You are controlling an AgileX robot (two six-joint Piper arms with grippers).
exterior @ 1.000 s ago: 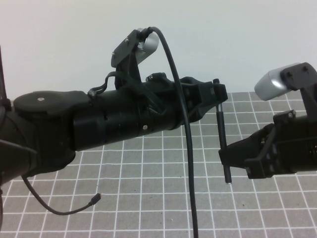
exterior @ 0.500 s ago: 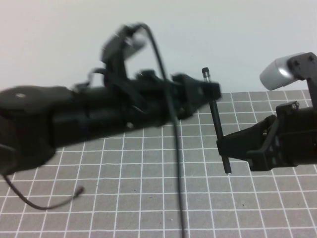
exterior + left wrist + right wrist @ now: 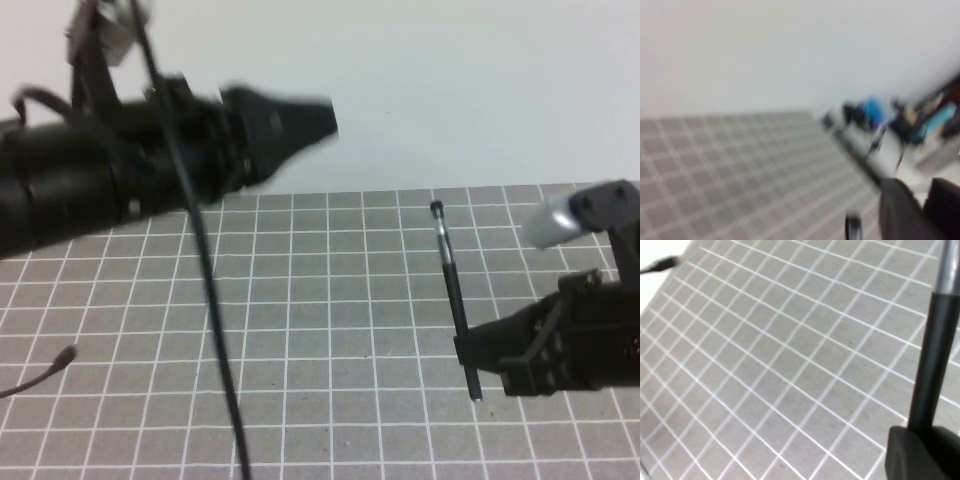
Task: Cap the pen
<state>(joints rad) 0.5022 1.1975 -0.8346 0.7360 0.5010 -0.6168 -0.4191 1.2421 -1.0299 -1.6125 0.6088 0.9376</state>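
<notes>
Left gripper point(image 3: 325, 118) withdrawn toward grid mat's point(image 3: 330, 300) far-left corner, fingers indiscernible; right gripper point(image 3: 470, 350) near right edge clenches pen point(image 3: 452, 290) upright, presenting it.

Two arms raised above the table, well apart.
The left gripper point(image 3: 325, 120) juts from the upper left, lifted high and carrying nothing; the right gripper point(image 3: 470, 350) reaches in low from the right, its fingers point(image 3: 920, 452) clamped on the near-upright pen point(image 3: 455, 300).
</notes>
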